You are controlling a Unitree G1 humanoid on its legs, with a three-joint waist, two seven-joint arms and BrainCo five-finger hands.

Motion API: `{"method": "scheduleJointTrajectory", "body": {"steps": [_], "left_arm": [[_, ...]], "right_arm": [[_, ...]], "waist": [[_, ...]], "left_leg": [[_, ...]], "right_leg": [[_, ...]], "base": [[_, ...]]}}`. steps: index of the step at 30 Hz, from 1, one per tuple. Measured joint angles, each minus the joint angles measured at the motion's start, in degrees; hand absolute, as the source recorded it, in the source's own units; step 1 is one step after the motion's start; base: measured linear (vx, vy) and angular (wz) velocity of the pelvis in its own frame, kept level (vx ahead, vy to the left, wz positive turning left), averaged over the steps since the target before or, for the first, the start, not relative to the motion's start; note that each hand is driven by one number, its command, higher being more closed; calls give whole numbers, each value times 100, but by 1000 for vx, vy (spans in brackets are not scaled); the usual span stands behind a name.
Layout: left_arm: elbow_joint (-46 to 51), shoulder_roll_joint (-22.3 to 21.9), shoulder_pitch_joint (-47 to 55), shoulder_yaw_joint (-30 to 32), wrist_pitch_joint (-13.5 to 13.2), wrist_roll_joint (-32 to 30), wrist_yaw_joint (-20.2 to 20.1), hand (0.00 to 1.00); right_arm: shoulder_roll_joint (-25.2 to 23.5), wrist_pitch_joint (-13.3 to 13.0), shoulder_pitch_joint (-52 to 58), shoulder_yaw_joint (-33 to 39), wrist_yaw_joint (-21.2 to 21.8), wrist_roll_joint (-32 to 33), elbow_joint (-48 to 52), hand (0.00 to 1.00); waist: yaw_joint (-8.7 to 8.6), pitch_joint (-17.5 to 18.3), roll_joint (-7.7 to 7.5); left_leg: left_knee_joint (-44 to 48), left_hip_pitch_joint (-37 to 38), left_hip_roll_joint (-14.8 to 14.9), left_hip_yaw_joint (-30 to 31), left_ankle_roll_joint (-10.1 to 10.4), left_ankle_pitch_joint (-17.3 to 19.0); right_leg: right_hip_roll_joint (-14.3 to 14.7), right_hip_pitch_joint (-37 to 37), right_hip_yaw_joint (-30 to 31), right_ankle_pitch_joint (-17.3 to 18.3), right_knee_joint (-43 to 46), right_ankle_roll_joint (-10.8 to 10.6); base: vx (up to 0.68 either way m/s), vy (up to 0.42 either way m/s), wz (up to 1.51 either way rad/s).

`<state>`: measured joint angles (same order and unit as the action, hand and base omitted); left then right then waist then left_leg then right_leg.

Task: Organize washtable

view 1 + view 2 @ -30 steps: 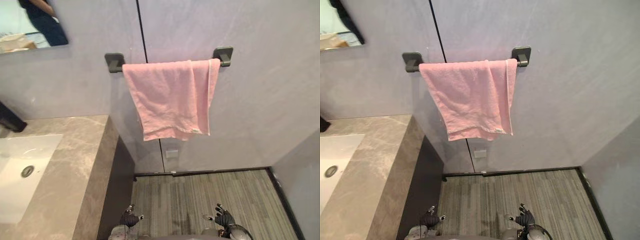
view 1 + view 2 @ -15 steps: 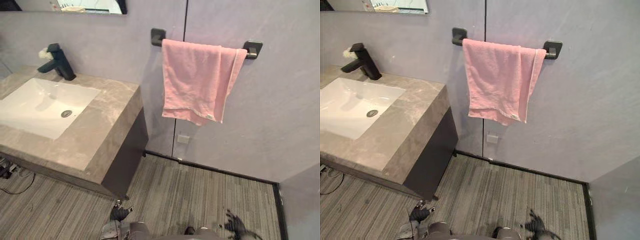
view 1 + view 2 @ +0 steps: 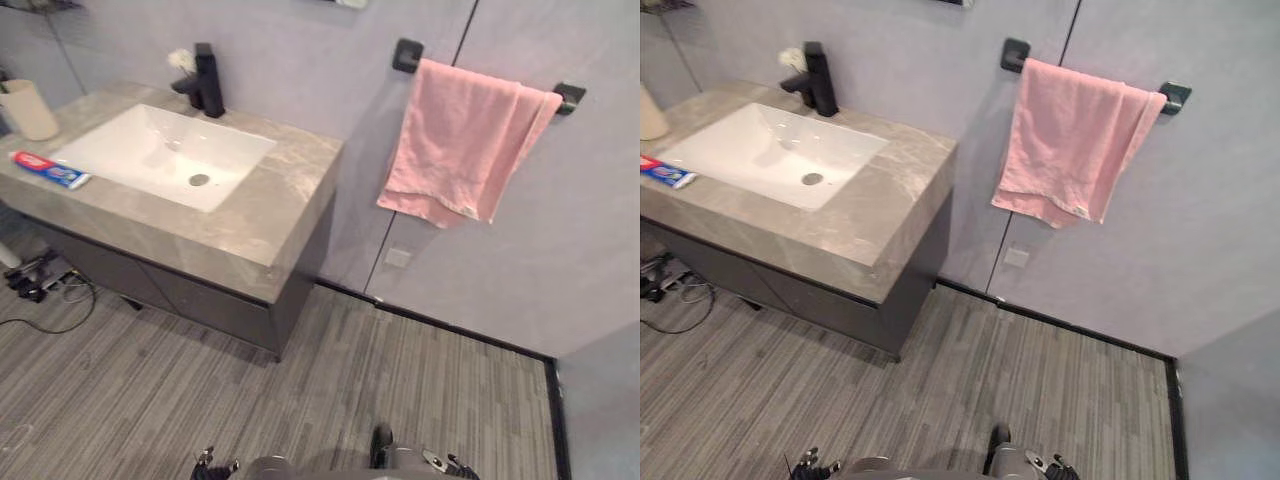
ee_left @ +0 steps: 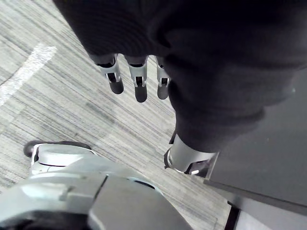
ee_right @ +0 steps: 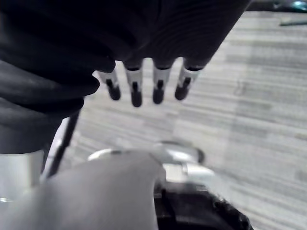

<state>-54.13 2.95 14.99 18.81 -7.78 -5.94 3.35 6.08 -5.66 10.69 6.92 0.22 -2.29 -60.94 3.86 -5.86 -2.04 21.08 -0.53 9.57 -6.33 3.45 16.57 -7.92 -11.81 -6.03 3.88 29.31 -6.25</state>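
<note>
The washtable (image 3: 270, 215) is a grey stone counter with a white sink (image 3: 160, 150) and a black faucet (image 3: 207, 80). A small white object (image 3: 182, 60) sits beside the faucet. A red, white and blue toothpaste tube (image 3: 50, 170) lies on the counter's left end, and a beige cup (image 3: 28, 108) stands behind it. My left hand (image 4: 139, 81) hangs low over the striped floor, far from the counter, fingers straight and holding nothing. My right hand (image 5: 144, 88) hangs the same way, open and empty. Both hands peek in at the bottom edge of the eye views, left hand (image 3: 205, 463) and right hand (image 3: 447, 464).
A pink towel (image 3: 460, 145) hangs over a dark wall bar (image 3: 407, 55) to the right of the counter. Cables and a plug strip (image 3: 35, 280) lie on the floor under the counter's left end. Grey striped floor (image 3: 330, 390) stretches between me and the dark cabinet front.
The camera has swung left and pulled back, so the whole counter with the toothpaste tube and cup is in view. Both hands sit lower at the bottom edge, still empty.
</note>
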Motion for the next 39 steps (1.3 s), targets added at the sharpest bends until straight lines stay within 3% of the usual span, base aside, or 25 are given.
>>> {"method": "scheduleJointTrajectory", "body": {"steps": [2, 3, 4, 5, 6, 8, 10, 12, 14, 15, 16, 18, 20, 21, 22, 23, 25, 28, 29, 32, 34, 35, 36, 37, 39], "left_arm": [[2, 65, -36, 0, 1, 1, -7, 0], [37, 88, -82, 77, -8, 9, -24, 0], [19, 89, -96, 130, 1, 21, -38, 0], [-35, 71, -96, 162, 14, 42, -60, 0], [-48, 57, -119, 157, 11, 71, -72, 0], [-46, 46, -169, 153, 7, 86, -66, 0], [-46, -40, -215, 155, 1, 90, -52, 0], [-46, -110, -185, 190, 3, 89, -44, 0], [23, -155, -100, 351, -2, 43, -40, 0], [40, -161, -156, 469, 0, 18, -3, 0], [43, -179, -218, 575, 9, 17, 25, 0], [41, -205, -240, 692, 9, 17, 54, 0], [40, -218, -234, 737, 5, 21, 57, 0], [29, -256, -268, 782, 4, 25, 65, 0], [16, -204, -282, 780, 5, 25, 80, 0], [-35, -66, -275, 771, 4, 25, 94, 0], [-53, -48, -258, 768, -6, 25, 113, 0], [-101, -17, -253, 651, -23, 24, 168, 0], [-108, -24, -239, 654, -38, 9, 169, 0], [-178, 2, -87, 659, -37, -30, 166, 0], [-292, 82, -108, 536, 10, -292, 153, 0], [-298, 89, -117, 523, 10, -315, 151, 0], [-442, 144, -207, 421, 42, -399, 132, 0], [-457, 137, -236, 422, 57, -413, 107, 0], [-408, 126, -464, 433, 62, -493, 47, 0]], "right_arm": [[-66, -17, 26, 5, 13, 2, 1, 0], [-106, -17, -38, 35, 11, 0, -3, 0], [-109, -22, -73, 51, 9, 0, 11, 0], [-111, -44, -120, 102, 8, -1, 57, 0], [-109, -51, -210, 276, 5, -6, 52, 0], [-49, -43, -366, 291, -11, -7, 51, 0], [9, -40, -535, 270, -35, -13, 69, 0], [-27, -12, -522, 265, -77, -74, 101, 0], [-138, -30, -482, 299, -145, -120, 184, 0], [-199, -51, -448, 418, -151, -106, 184, 0], [-239, -49, -350, 546, -144, -38, 173, 0], [-299, -43, -185, 754, -148, -35, 170, 0], [-324, -39, 9, 909, -143, -35, 149, 0], [-298, -28, 2, 1074, -140, -13, 115, 0], [-378, -13, -60, 1157, -136, -1, 8, 0], [-492, -7, -116, 1184, -117, 5, -230, 0], [-459, -17, -111, 1306, -116, 7, -279, 0], [-373, -4, -146, 1341, -65, 5, -260, 0], [-290, 0, -150, 1334, 1, 0, -246, 0], [-190, -9, -328, 1130, -17, -5, -231, 0], [-172, -59, -413, 1009, 1, 5, -51, 0], [-170, -62, -416, 1008, 2, 8, -41, 0], [-174, -58, -454, 991, -2, 63, -33, 0], [-171, -55, -451, 990, -3, 77, -23, 0], [-234, -28, -274, 1018, -10, 117, 58, 0]], "waist": [[3, 86, -126], [45, 208, -315], [54, 241, -333], [136, 324, -268], [209, 295, -226], [332, 129, -126], [335, -89, 67], [332, -182, 39], [302, -180, -114], [292, -216, -203], [299, -229, -232], [286, -225, -255], [288, -166, -192], [290, -176, -53], [313, -216, -141], [235, -95, -355], [163, 21, -246], [166, 42, -102], [195, 95, 3], [254, 167, 100], [135, 128, 199], [133, 108, 204], [109, -22, 177], [69, -38, 194], [-153, -66, 55]], "left_leg": [[-239, -172, -182, 322, -28, -280], [-443, -490, -430, 471, -8, -601], [-520, -547, -457, 483, -1, -690], [-840, -678, -495, 471, 11, -1040], [-1091, -786, -527, 477, 33, -1336], [-893, -1024, -515, 536, 102, -1431], [-806, -1217, -400, 601, 257, -1531], [-1139, -1141, -174, 69, 171, -1597], [-1467, -1064, -174, -345, 122, -1631], [-1045, -1303, -171, -486, 32, -1581], [-165, -1599, -167, -484, -248, -1363], [962, -1717, -103, -533, -575, -983], [1402, -1597, 257, -793, -440, -319], [1188, -1608, 213, -886, -462, -10], [1014, -1616, -52, -719, -492, -128], [338, -1541, -528, -431, -583, -517], [-105, -1494, -784, -212, -571, -619], [164, -1553, -1372, 256, -757, -521], [112, -1544, -1451, 365, -783, -518], [-775, -1052, -1432, 251, -897, -496], [-1258, -799, -1308, 231, -1304, -898], [-1272, -776, -1306, 241, -1321, -955], [-1348, -467, -1309, 200, -1333, -953], [-1419, -341, -1309, 219, -1319, -930], [-1740, 178, -1368, 431, -1179, -699]], "right_leg": [[133, 397, 37, 462, 252, -126], [162, 546, 187, 634, -306, -236], [162, 569, 200, 614, -500, -271], [167, 678, 163, 443, -1194, -306], [178, 862, 134, 269, -1876, -137], [225, 1001, 126, 241, -2196, 92], [336, 1115, -139, 164, -2249, 199], [285, 1130, -530, 162, -2129, 266], [56, 992, -871, 245, -1971, 358], [-131, 917, -1187, 239, -1847, 362], [-318, 883, -1621, 239, -1728, 359], [-561, 987, -2203, 200, -1671, 296], [-737, 1128, -2676, 132, -1555, 184], [-741, 1082, -2677, 198, -1316, 216], [-815, 923, -2353, 396, -1286, 164], [-706, 859, -1886, 533, -1540, 54], [-539, 938, -1825, 540, -1777, 66], [-833, 960, -1557, 512, -1527, 17], [-788, 854, -1339, 583, -1409, 205], [-379, 575, -899, 620, -1557, 181], [226, 105, -697, 623, -1309, 184], [273, 60, -667, 624, -1274, 184], [610, -159, -491, 615, -1071, 208], [727, -234, -490, 602, -1046, 227], [922, -436, -670, 519, -1013, 361]], "base": [[-107, -20, 96], [-118, -32, 71], [-119, -32, 69], [-69, -21, 58], [-76, -52, 59], [-154, -71, 46], [-351, -86, 70], [-353, -69, 94], [-276, -24, 105], [-212, 88, 148], [-200, 122, 148], [-158, 194, 155], [-48, 352, 173], [-14, 367, 164], [-40, 322, 160], [-37, 216, 156], [21, 225, 154], [52, 305, 130], [48, 199, 59], [102, 138, 9], [191, 78, -1], [136, 79, -12], [117, 65, -8], [241, 78, 15], [247, 44, 67]]}}
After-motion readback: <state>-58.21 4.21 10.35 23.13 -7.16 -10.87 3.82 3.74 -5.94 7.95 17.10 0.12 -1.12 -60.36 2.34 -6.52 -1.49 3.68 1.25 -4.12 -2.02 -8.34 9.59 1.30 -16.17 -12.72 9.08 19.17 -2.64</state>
